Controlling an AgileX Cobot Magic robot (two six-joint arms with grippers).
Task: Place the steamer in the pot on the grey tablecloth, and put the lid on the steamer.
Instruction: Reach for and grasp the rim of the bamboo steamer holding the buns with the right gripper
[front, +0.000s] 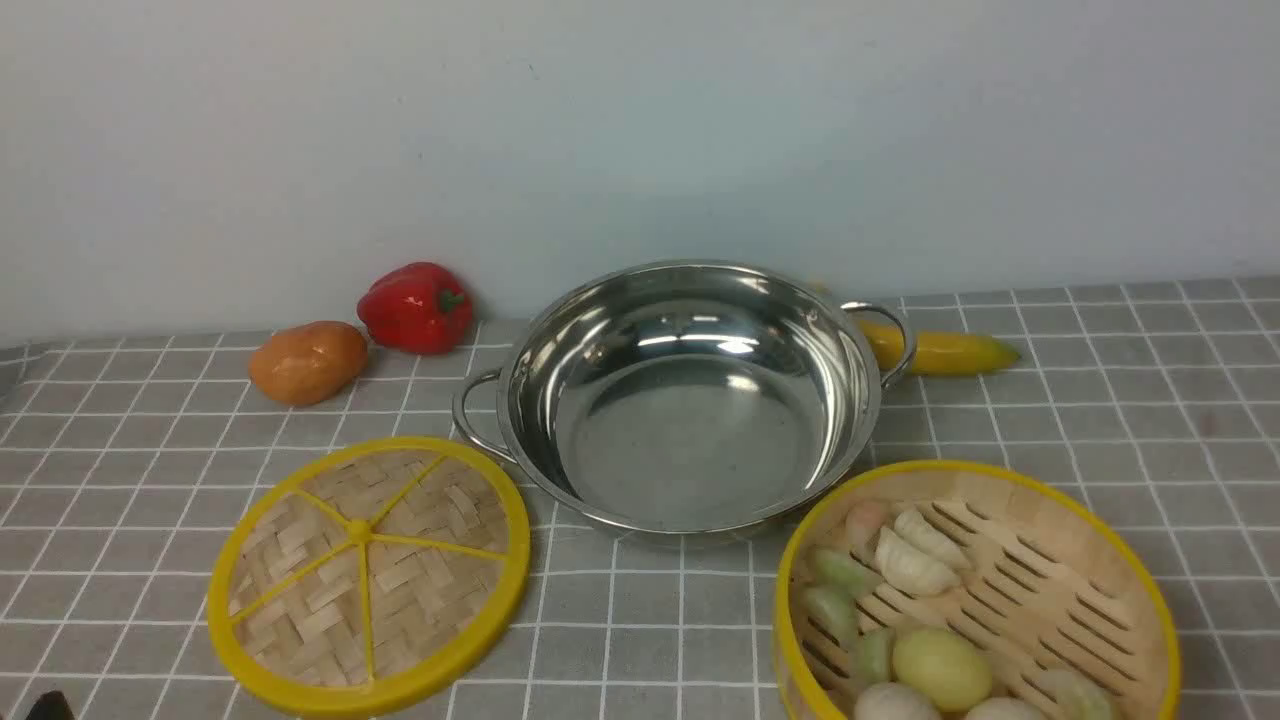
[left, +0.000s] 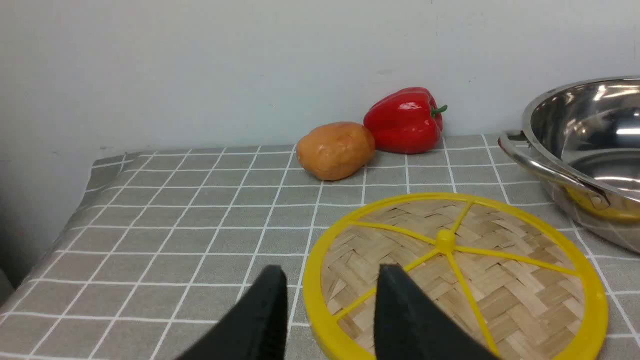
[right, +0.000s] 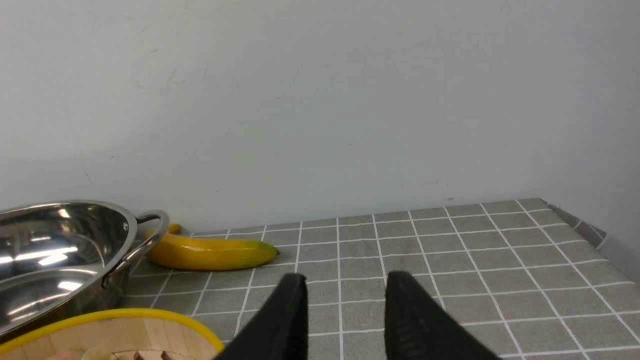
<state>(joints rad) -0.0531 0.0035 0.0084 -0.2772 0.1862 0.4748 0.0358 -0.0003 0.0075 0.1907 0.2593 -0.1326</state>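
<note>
The shiny steel pot (front: 690, 400) stands empty in the middle of the grey tablecloth (front: 1100, 420). To its front right sits the steamer (front: 975, 600), a yellow-rimmed bamboo basket with dumplings and buns on its slatted floor. The flat woven lid (front: 368, 574) lies to the pot's front left. In the left wrist view my left gripper (left: 331, 274) hovers part open short of the lid (left: 455, 272), to its front left, holding nothing. In the right wrist view my right gripper (right: 345, 280) is part open over bare cloth, with the steamer's rim (right: 115, 320) and the pot (right: 60, 260) off to one side.
A red bell pepper (front: 415, 307) and an orange potato (front: 307, 361) lie at the back left by the wall. A yellow banana (front: 940, 350) lies behind the pot's right handle. The cloth's left edge (left: 95, 170) and right edge (right: 585, 225) drop off.
</note>
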